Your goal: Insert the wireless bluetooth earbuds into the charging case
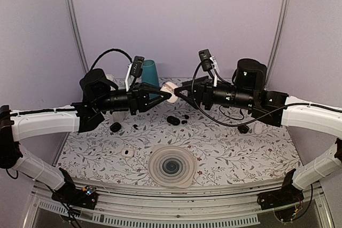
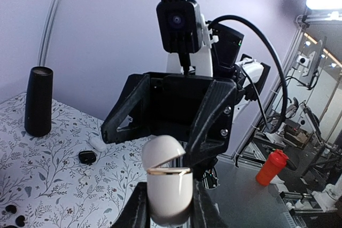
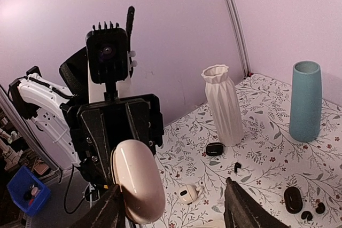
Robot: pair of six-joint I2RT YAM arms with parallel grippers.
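Above the middle of the tabletop, I have both arms meeting in mid-air around a cream charging case. The left pincer is clamped tight on the case's lower half and holds it upright. The lid is tipped part-way open along a gold rim, but I cannot see inside from any camera. The right pincer stands open with its fingers set wide. The case sits in that gap close to one finger, and I cannot tell whether it touches. The two tiny black earbuds lie loose on the tabletop below the pincers, just beside a larger black pebble-shaped case. Nearer to me, a small white case sits by a flat ringed dish; it shows a dark spot that I cannot make out. A teal vase and a white vase stand upright at the back, and their insides are hidden from me.
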